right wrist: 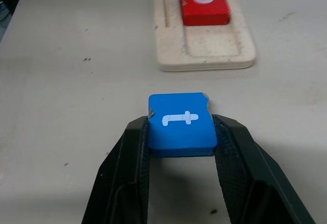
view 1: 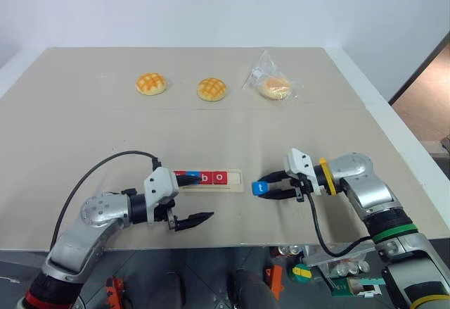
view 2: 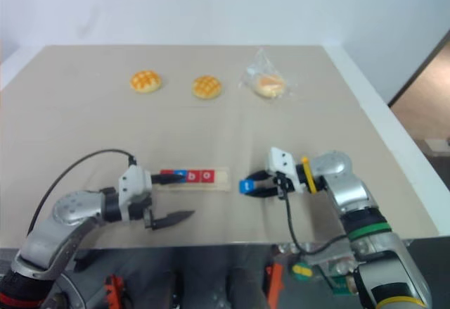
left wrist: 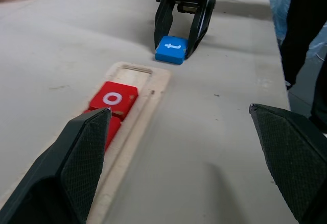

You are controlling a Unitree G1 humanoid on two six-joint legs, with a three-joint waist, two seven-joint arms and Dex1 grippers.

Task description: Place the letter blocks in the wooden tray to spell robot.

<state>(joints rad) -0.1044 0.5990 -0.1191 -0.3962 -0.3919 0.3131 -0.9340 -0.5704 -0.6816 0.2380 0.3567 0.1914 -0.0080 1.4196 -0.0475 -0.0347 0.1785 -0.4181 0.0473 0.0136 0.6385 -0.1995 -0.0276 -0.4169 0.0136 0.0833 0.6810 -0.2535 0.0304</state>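
The wooden tray (view 1: pixel 236 180) lies near the table's front edge. It holds a blue letter block, then a red b (view 1: pixel 205 178), then a red o (view 1: pixel 220 177). The slot at its right end (right wrist: pixel 204 55) is bare. Just right of that end, my right gripper (view 1: pixel 266 188) is shut on a blue t block (right wrist: pixel 181 121), low over the table. My left gripper (view 1: pixel 195 200) stands open at the tray's left end. One of its fingers (view 1: pixel 188 180) reaches over the leftmost blocks and hides them; the other stays in front of the tray.
Two round golden buns (view 1: pixel 151 83) (view 1: pixel 211 89) and a bagged bun (view 1: pixel 274 87) sit far back on the table. A black cable loops from my left wrist. The table's front edge runs close below both grippers.
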